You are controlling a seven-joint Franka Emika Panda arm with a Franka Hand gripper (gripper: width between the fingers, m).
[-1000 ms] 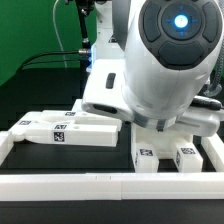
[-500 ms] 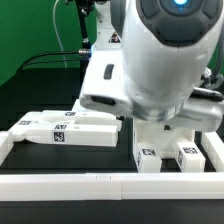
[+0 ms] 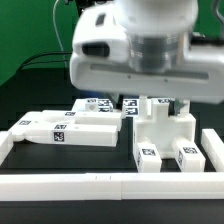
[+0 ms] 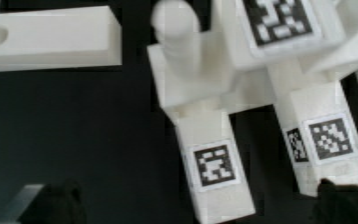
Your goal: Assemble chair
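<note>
On the exterior view's left, long white bars (image 3: 62, 130) lie flat on the black bench (image 3: 45, 95), tags facing up. In the middle, small tagged blocks (image 3: 112, 104) sit in a row behind them. Towards the exterior view's right, there's the chair's legged piece (image 3: 165, 135), near the bars' end, its two tagged legs pointing at the front rail (image 3: 110, 183). The arm (image 3: 130, 45) hangs above it all and partly hides the end effector there. The wrist view shows it: end effector (image 4: 190, 208) spread wide, dark fingertips (image 4: 43, 203) well apart, gripping nothing. The legged piece (image 4: 229, 100) lies beneath, with a holed block (image 4: 51, 42) beside it.
</note>
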